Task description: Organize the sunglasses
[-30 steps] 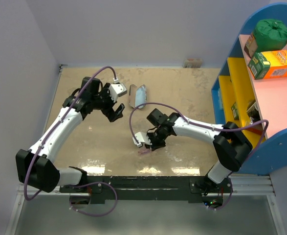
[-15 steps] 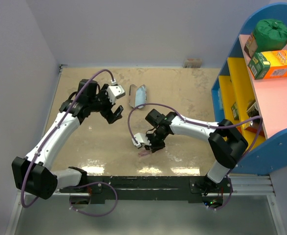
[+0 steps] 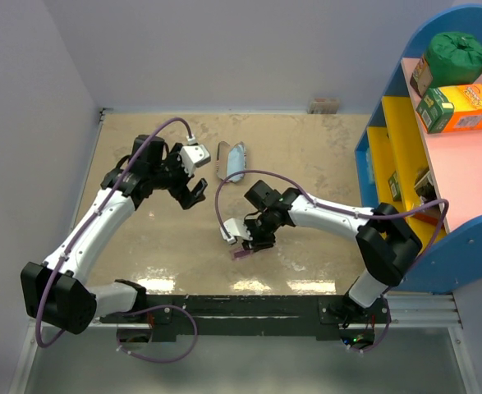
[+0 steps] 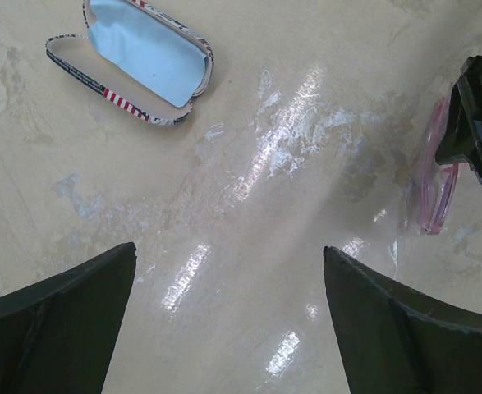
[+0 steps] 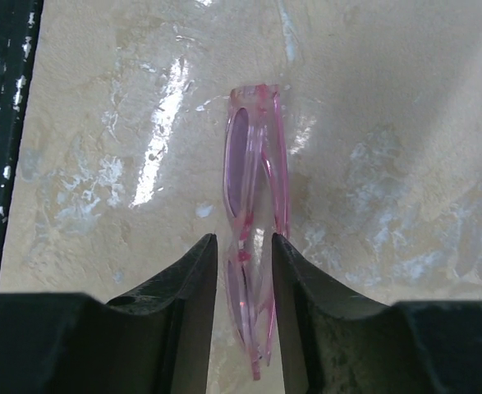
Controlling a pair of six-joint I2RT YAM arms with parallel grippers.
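The sunglasses (image 5: 257, 164), folded, with a translucent pink-purple frame, lie lengthwise between my right gripper's (image 5: 242, 240) fingers. The jaws are partly open and still opening, low over the table. From above they show as a small pink shape (image 3: 241, 253) under the right gripper (image 3: 253, 242) near the table's front middle. They also show at the right edge of the left wrist view (image 4: 433, 193). My left gripper (image 3: 195, 193) is open and empty (image 4: 228, 254) above bare table. It is left of the open flag-print case (image 3: 232, 160).
The open case (image 4: 134, 61) holds a light blue cloth (image 4: 146, 49) and lies at the table's back middle. A blue and yellow shelf unit (image 3: 405, 148) with boxes and a green bag stands on the right. Walls close in the left and back.
The left arm has shifted slightly, its gripper still open near the case. The right gripper is opening over the sunglasses with only a small shift.
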